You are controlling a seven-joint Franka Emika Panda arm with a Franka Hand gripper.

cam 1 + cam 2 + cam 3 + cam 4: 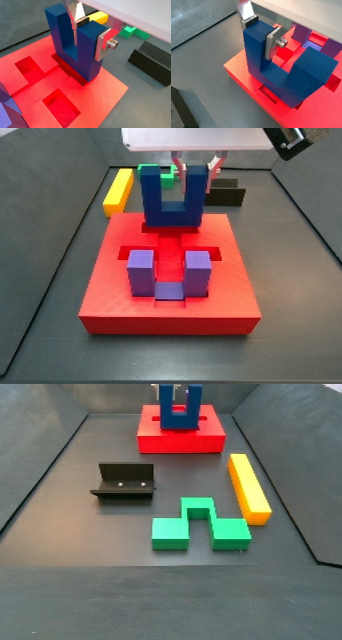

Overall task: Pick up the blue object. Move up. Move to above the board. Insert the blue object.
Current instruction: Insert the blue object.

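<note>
On the dark grey table, I see the gripper [195,171] jaws pinching one prong of the navy-blue U-shaped block [174,198], its base just above the thick red board's [171,300] far recess.

Colours noted: blue object [175,201] was dark navy. Board [170,310] was plain bright red, its recesses a deeper shaded red. Gripper [90,31] over the board showed flat silver fingers [105,42] with dark pads. Purple block [166,274] was lighter violet. Bar [247,486] was yellow; stepped block [198,525] green; fixture [126,482] black; floor [80,584] dark grey.
</note>
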